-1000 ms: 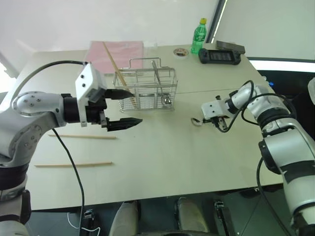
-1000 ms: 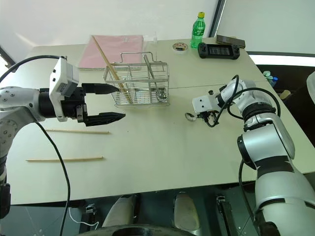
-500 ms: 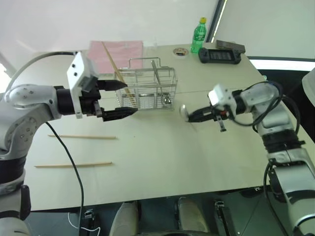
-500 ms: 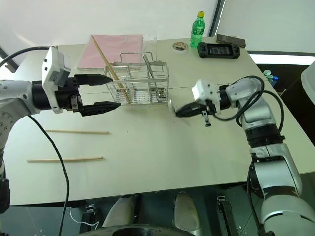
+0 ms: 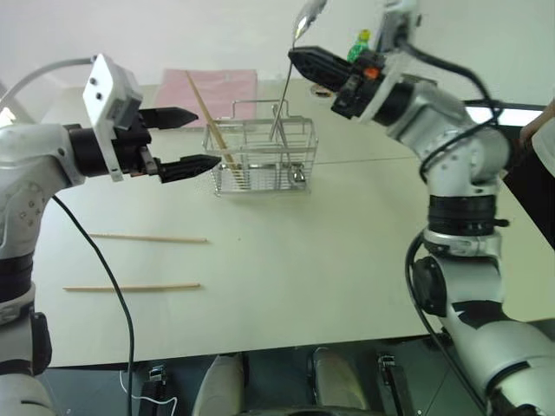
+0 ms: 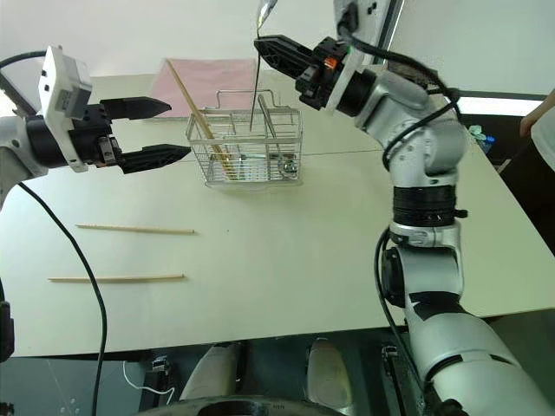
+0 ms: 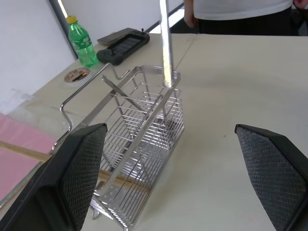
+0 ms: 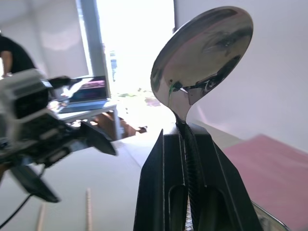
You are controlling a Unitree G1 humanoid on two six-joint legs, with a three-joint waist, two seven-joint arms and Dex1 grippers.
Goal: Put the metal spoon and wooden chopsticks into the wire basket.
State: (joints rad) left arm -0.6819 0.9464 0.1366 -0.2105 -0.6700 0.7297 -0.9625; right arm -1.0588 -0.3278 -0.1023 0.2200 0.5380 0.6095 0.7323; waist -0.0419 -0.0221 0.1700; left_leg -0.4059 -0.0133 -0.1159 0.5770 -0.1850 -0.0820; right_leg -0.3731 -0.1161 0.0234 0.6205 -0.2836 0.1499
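Your left gripper (image 5: 180, 139) is held out level, pointing toward your right, its black fingers (image 5: 170, 116) spread wide with nothing between them. Your right arm is raised high and bent inward, its gripper (image 5: 299, 58) pointing left, fingers (image 8: 192, 192) clamped tight on the metal spoon (image 8: 202, 53), bowl upward.

Pale table (image 5: 347, 260) bearing wire basket (image 5: 260, 160), two loose wooden chopsticks (image 5: 147, 238), pink mat (image 5: 221, 87), green bottle (image 7: 81, 42), black controller (image 7: 122, 45) and small round tin (image 7: 77, 74).
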